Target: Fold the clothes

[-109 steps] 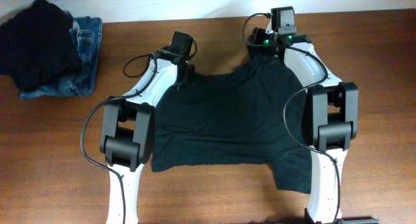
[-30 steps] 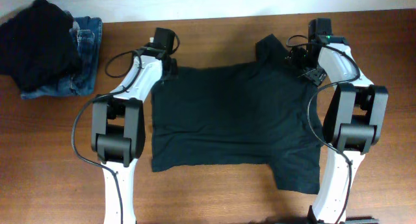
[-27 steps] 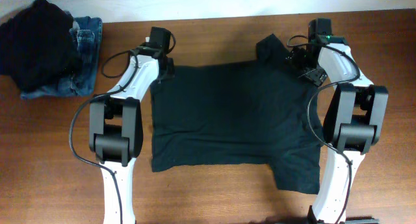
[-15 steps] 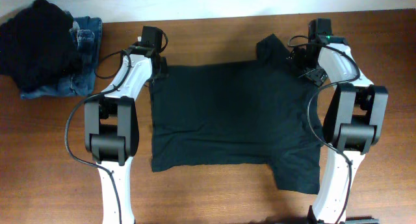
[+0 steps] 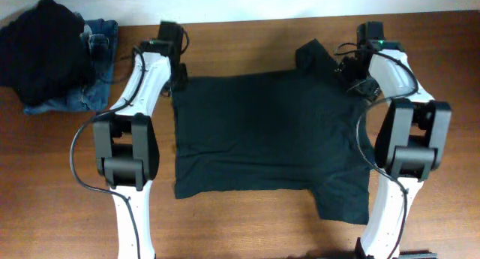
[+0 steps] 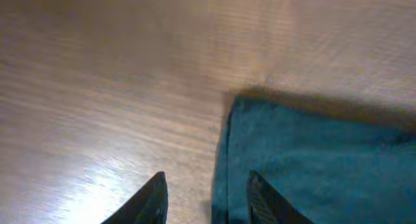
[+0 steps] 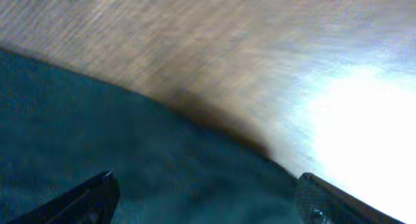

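Note:
A dark teal T-shirt [image 5: 266, 131] lies spread flat on the wooden table, with one sleeve at the far right [image 5: 311, 56] and one at the near right [image 5: 341, 203]. My left gripper [image 5: 178, 77] is open at the shirt's far left corner. In the left wrist view the gripper [image 6: 207, 201] straddles the shirt's edge [image 6: 224, 159], holding nothing. My right gripper [image 5: 351, 73] is at the shirt's far right, by the sleeve. In the right wrist view it [image 7: 208, 204] is wide open just above the cloth [image 7: 130, 152].
A pile of clothes, a black garment [image 5: 45, 45] on blue jeans [image 5: 97, 60], lies at the table's far left corner. Bare wood [image 5: 67, 184] surrounds the shirt. The table's far edge [image 5: 240, 20] is just beyond both grippers.
My left arm has swung left and away along the shirt's far edge to its left corner. The shirt's left edge lies straighter. The right arm has moved right along the far edge and come down a little.

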Controlling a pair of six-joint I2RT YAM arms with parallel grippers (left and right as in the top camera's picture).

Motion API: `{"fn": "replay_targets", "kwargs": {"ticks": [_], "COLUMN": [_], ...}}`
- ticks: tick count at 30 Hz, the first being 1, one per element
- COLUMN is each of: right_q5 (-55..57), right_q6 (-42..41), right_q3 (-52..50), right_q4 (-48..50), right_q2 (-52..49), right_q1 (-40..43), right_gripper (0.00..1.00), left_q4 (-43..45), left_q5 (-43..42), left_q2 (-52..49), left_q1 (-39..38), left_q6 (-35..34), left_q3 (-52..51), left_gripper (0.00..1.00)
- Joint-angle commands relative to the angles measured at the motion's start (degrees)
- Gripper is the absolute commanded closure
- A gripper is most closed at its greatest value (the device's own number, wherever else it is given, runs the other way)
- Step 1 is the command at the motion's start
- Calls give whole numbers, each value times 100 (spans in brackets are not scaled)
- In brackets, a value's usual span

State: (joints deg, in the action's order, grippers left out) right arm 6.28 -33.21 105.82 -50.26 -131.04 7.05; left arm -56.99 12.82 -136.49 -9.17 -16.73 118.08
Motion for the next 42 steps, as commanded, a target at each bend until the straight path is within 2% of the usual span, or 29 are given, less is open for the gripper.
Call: {"fn": "replay_targets", "kwargs": {"ticks": [1,4,6,10,12,17,20,25,28,37,38,41,42], "right_q5": [472,417,144,-778,-1211,-1318,-1303,-1198,-1209,-1211,-1211,-1211,-1211], "right_q6": [-52,98,501,1252,1554,2076,2103,2055,2009,2011,2011,2009,2009], "right_q3": [0,0,0,-2,-2,-352,-903,-2022,-2476,-2909,-2955,-3134,-3191], "right_q4": [-315,-699,-909,-1488,-1980,-3368,-3375,-2857,-2522,-1926,-1867,-1692,-1639], "right_q2": [1034,1631,2048,2638,2758,2706,2708,2708,2708,2706,2706,2706,2706], "right_q1": [4,0,0,0,0,-76,-203,-345,-345,-345,-345,-345,-345], "right_gripper": [8,6,4,1,1,1,1,0,0,1,1,1,1], "left_q4": [-424,-909,-1250,-2057,-2533,-3224,-3217,-2793,-2538,-2310,-2312,-2352,-2378], "left_q5": [205,168,-114,-918,-1198,-1335,-1373,-1471,-1521,-1521,-1523,-1523,-1526], "left_q2": [597,898,1067,1115,1082,1082,1082,1082,1082,1082,1082,1082,1082], "left_q1": [44,33,28,17,7,-96,-262,-601,-748,-1047,-1075,-1130,-1137], "left_q6": [50,48,48,46,48,50,50,48,50,50,50,50,48], "left_q3": [623,804,809,807,763,177,-363,-1504,-1982,-2164,-2168,-2175,-2175], "left_gripper": [60,60,60,48,41,41,40,40,44,47,50,82,89]}}
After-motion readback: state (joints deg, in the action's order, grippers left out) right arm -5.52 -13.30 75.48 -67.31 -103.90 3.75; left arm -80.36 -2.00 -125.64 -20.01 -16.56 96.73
